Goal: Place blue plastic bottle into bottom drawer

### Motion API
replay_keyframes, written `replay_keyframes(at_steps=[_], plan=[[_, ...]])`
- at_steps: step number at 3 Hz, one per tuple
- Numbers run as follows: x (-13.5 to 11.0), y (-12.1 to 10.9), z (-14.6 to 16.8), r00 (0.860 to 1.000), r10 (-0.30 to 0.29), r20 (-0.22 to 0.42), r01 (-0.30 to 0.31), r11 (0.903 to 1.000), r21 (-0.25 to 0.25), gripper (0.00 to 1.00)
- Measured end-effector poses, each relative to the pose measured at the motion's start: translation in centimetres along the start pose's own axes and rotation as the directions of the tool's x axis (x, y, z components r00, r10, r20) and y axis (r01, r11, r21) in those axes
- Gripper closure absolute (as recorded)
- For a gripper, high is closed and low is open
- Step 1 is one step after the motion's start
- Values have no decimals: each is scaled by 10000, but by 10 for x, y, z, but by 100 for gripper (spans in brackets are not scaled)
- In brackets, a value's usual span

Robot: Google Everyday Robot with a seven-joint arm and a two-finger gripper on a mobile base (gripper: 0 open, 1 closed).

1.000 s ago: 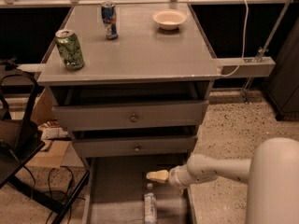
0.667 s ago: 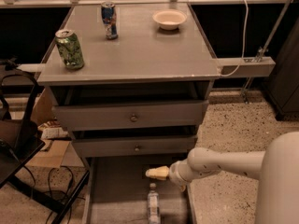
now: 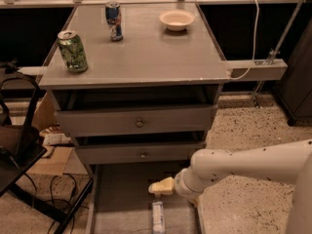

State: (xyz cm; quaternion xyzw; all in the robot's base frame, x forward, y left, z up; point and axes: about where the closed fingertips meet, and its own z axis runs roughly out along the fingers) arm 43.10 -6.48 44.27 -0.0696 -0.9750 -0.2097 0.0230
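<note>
I have one view: it looks down from high above and behind the gripper (image 3: 161,186), facing the cabinet (image 3: 97,122) beyond it; gripper low centre, fairly near.

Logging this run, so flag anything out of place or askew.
Nothing stands out. The blue plastic bottle lies flat on the bottom drawer floor, and the claw hovers just beyond its far end.

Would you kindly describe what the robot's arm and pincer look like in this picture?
The arm is a thick, smooth, white tube with rounded joints, sprinkled with small dark specks, and no cables show on it. It narrows through a round white wrist into the pincer, which is pale cream-yellow and blunt. The pincer is over the bottom drawer, just above the blue plastic bottle.
</note>
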Motion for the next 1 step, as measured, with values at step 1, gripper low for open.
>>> replay_keyframes(at_steps=[1], plan=[[24, 4, -56, 9964, -105, 840, 88, 9998, 206, 0]])
